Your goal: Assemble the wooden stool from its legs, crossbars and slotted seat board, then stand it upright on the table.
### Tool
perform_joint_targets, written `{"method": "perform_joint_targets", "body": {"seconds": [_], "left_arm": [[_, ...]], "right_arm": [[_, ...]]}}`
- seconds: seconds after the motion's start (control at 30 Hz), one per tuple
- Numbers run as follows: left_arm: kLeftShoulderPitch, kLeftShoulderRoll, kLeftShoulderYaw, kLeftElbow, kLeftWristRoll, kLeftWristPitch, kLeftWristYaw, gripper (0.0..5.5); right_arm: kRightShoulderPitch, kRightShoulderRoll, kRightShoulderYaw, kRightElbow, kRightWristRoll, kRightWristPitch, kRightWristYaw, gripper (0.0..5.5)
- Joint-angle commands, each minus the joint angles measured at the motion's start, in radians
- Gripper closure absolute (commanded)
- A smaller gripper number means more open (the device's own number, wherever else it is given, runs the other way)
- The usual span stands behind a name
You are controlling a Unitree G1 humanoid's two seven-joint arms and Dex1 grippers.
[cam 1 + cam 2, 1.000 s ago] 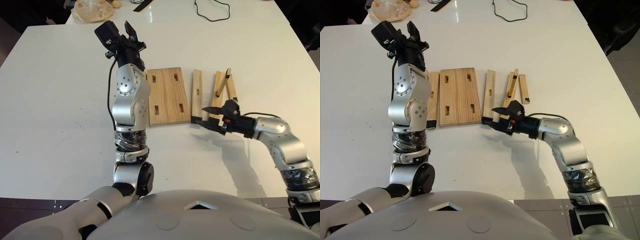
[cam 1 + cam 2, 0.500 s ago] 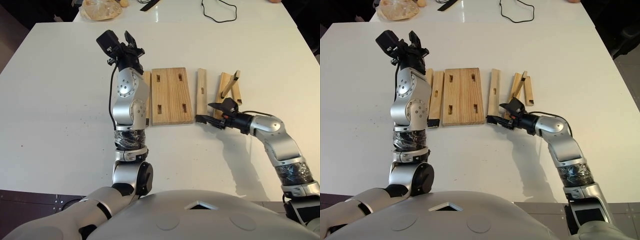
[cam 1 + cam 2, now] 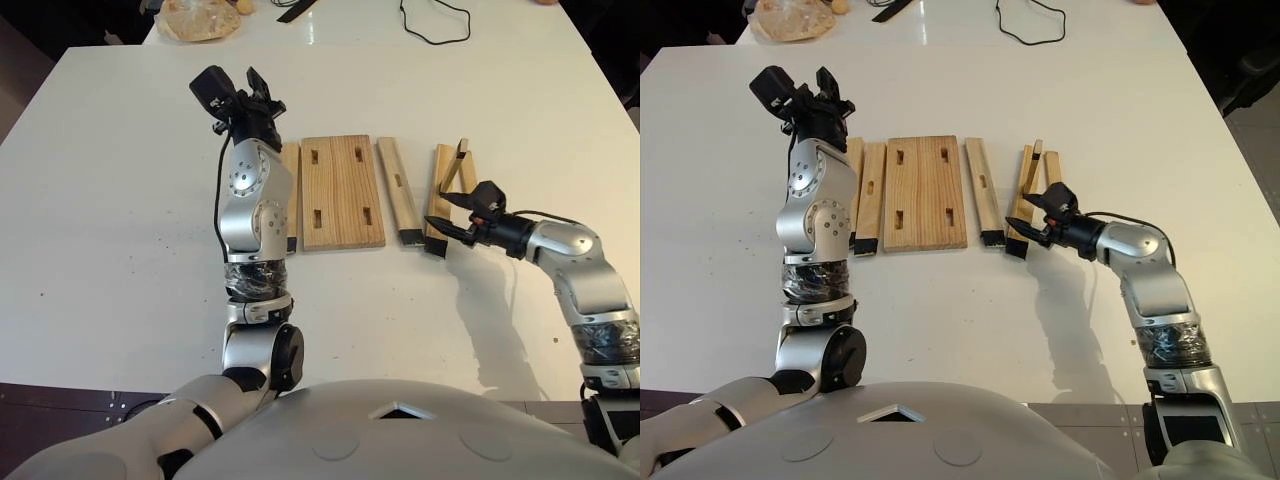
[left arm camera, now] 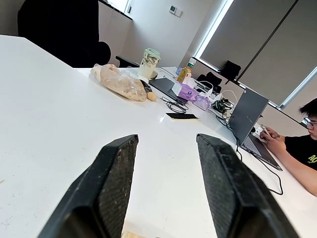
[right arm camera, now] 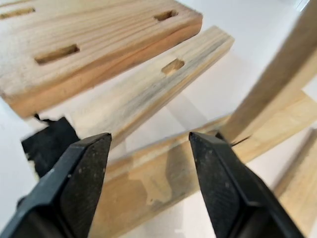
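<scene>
The table (image 3: 100,200) is white and broad. Its near edge runs close in front of the robot, its left edge slants away, and its far edge meets a second table that carries a bag (image 3: 195,18) and a cable (image 3: 430,20). There is bare top to the left of the left arm, in the strip between the wood and the near edge, and to the right of the right arm.

The seat board (image 3: 342,192) lies flat at mid-table, slots up. Two left legs (image 3: 872,195) lie side by side just beside its left edge, partly hidden by the left arm. The middle leg (image 3: 398,192) lies just right of the board, slightly slanted, with its black foot (image 3: 412,238) toward the robot. Further right the right leg (image 3: 438,195) lies flat, with a crossbar (image 3: 455,170) tilted across it and another piece (image 3: 468,182) close against that.

The left gripper (image 3: 262,92) is raised above the table near the far ends of the left legs, fingers (image 4: 114,188) partly open with nothing between them.

The right gripper (image 3: 437,226) sits low at the near end of the right leg. Its fingers (image 5: 74,188) are about half open, both reaching across that leg, one farther along its length. Whether they touch the wood cannot be told. The middle leg and the board corner lie just beyond one finger.
</scene>
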Motion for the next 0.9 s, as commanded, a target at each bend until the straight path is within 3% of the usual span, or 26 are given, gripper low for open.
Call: {"method": "perform_joint_targets", "body": {"seconds": [0.03,0.33,0.63,0.9], "left_arm": [[0.061,-0.043,0.0,0.001,-0.017,0.02,-0.008,3.32],[0.07,-0.046,0.007,-0.022,-0.025,0.014,0.002,3.32],[0.055,-0.053,0.004,0.009,-0.037,0.009,-0.011,3.32],[0.065,-0.047,0.007,-0.003,-0.06,0.018,-0.02,3.32]], "right_arm": [[0.008,-0.042,-0.012,0.058,-0.054,-0.054,-0.011,2.61],[-0.072,-0.034,-0.077,0.06,0.031,-0.006,0.02,2.61],[-0.017,0.106,-0.041,-0.031,0.005,0.242,-0.191,2.61],[0.0,0.16,-0.079,-0.111,0.034,0.289,-0.274,2.61]]}}
